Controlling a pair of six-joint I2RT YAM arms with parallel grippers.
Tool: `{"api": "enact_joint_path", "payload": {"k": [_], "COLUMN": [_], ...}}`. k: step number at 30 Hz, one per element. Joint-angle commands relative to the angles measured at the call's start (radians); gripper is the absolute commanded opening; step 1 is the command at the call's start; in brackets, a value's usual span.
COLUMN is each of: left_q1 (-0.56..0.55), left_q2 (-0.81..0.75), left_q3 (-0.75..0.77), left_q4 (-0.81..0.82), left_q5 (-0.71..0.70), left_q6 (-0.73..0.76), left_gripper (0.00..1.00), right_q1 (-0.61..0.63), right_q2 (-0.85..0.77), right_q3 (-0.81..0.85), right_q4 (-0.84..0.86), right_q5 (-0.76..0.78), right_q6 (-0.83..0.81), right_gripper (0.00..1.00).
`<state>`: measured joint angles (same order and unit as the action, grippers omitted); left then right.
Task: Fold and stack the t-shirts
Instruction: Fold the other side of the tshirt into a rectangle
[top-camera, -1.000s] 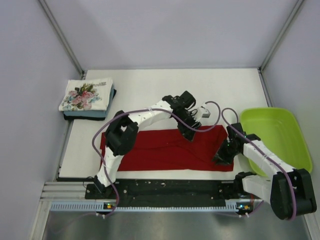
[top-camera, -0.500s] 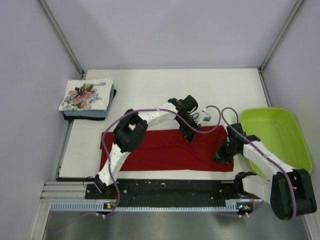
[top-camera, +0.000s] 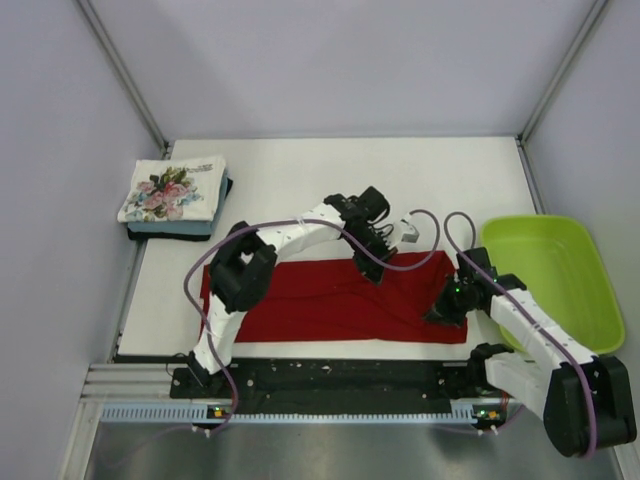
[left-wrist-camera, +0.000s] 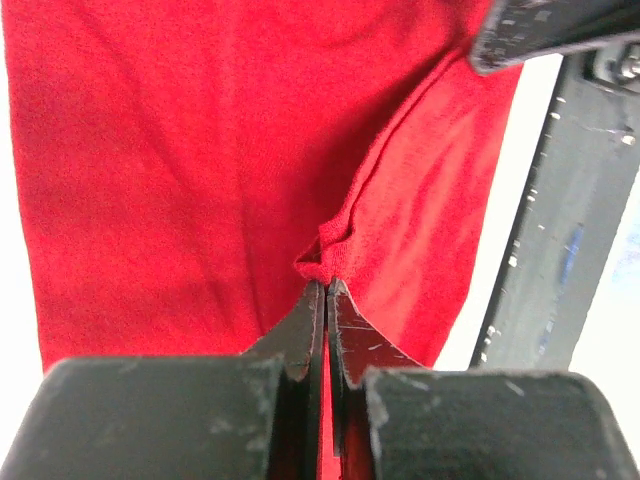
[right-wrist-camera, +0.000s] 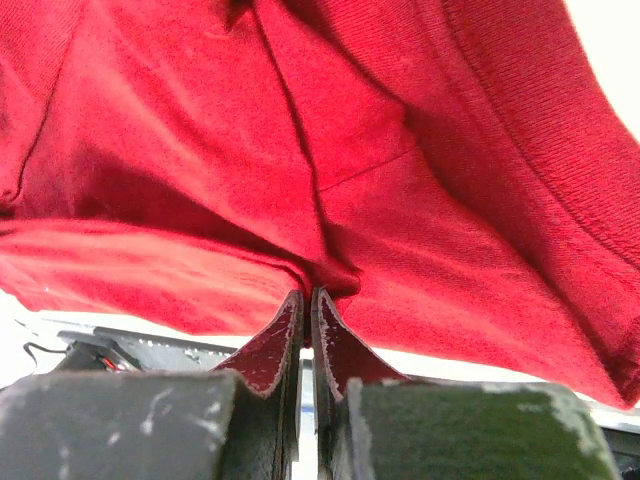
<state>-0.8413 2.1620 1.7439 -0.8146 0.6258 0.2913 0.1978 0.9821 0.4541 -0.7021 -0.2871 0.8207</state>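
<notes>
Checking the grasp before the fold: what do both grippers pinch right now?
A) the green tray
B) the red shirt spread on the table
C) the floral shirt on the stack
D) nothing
B: in the wrist views the left gripper and the right gripper are each shut on a fold of the red shirt.

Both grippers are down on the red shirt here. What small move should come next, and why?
Probably raise both grippers slightly, together. The left gripper is shut on a pinch of the red shirt near its far edge, the right gripper on a pinch near its right end. The shirt lies flat, so the gripped cloth must come up before it can be folded over.
</notes>
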Motion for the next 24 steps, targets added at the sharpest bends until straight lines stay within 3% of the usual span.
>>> {"api": "enact_joint_path", "payload": {"k": [1,9,17,21,24], "left_q1": [-0.002,-0.004,-0.004,0.001,0.021], "left_q2": [-0.165,-0.231,-0.246,-0.248,-0.249], "left_q3": [-0.075,-0.205,-0.307,-0.322,-0.333], "left_q4": [0.012,-0.054,-0.044,0.024,0.107], "left_q5": [0.067,0.147,0.181,0.152,0.109], "left_q6": [0.045,0.118,0.177,0.111,0.017], "left_gripper": [0.00,0.00,0.00,0.00,0.00], "right_q1": [-0.006,-0.005,0.034,0.034,0.031], "right_q2": [-0.029,-0.036,-0.051,-0.010,0.030], "right_q3": [0.043,0.041,0.055,0.125,0.188], "right_q4": [-0.022,-0.089,-0.142,-0.140,-0.108], "right_q5": [-0.067,-0.236,-0.294,-0.256,-0.097], "right_q6": [-0.063,-0.163,-0.190,-0.241,-0.259], "right_gripper": [0.00,0.00,0.00,0.00,0.00]}}
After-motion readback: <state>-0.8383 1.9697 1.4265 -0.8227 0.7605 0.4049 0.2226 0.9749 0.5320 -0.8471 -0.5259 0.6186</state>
